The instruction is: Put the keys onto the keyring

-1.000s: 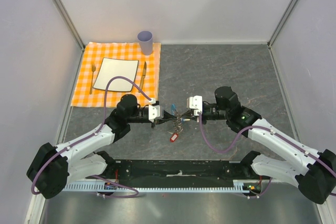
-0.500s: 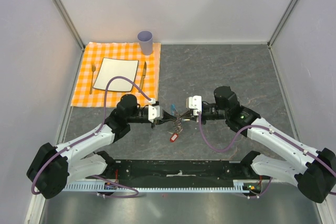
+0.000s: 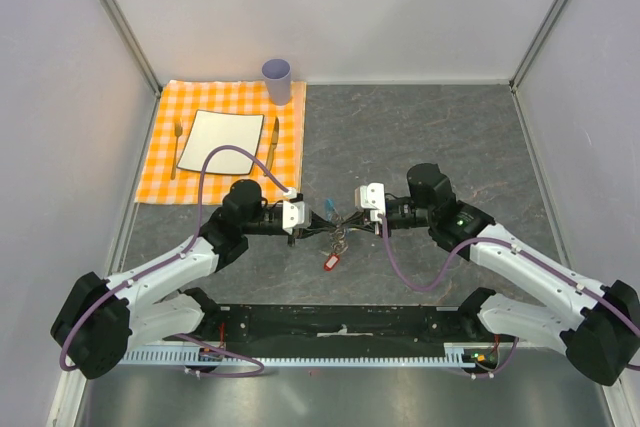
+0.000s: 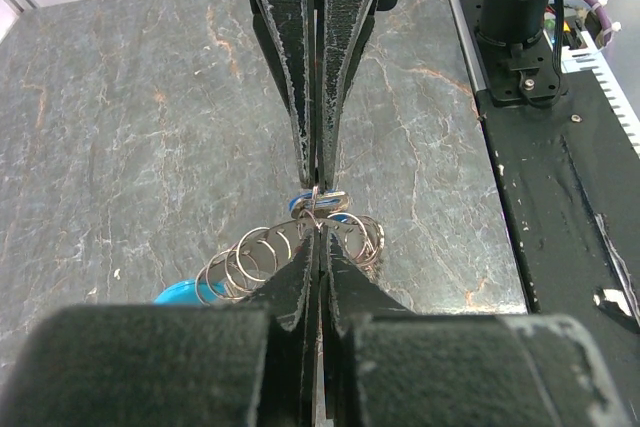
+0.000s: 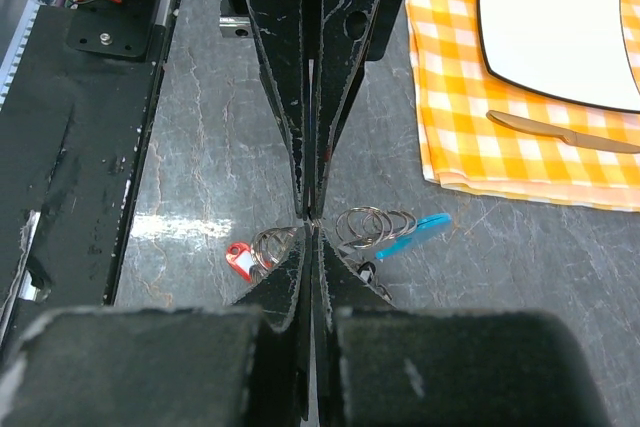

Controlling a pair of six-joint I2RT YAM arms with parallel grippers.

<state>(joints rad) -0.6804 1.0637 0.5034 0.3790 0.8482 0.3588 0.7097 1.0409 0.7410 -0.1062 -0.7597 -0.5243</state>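
- Top external view: the left claw [image 3: 322,217] and the right claw [image 3: 348,215] meet tip to tip above the grey tabletop [image 3: 430,127], each with its fingers pressed tight together.
- Just under those two tips hangs the keyring [image 3: 340,234], bunched into a tangle of silver loops.
- Over to the left wrist view: the left claw is pinching the keyring at its coils. The cyan clasp [image 4: 185,294] pokes out low beside the fingers.
- Straight ahead of it, the right claw nips a small silver piece of the keys [image 4: 322,199], and a bit of blue peeks out from behind.
- Right wrist view: the claws are nose to nose. The red tag [image 5: 238,258] is on one side of the tips, with the cyan clasp and silver loops on the other.
- Well beyond the left claw, a plate [image 3: 220,140] sits on an orange checked cloth [image 3: 165,162], and a cup [image 3: 277,79] stands at the cloth's far corner.
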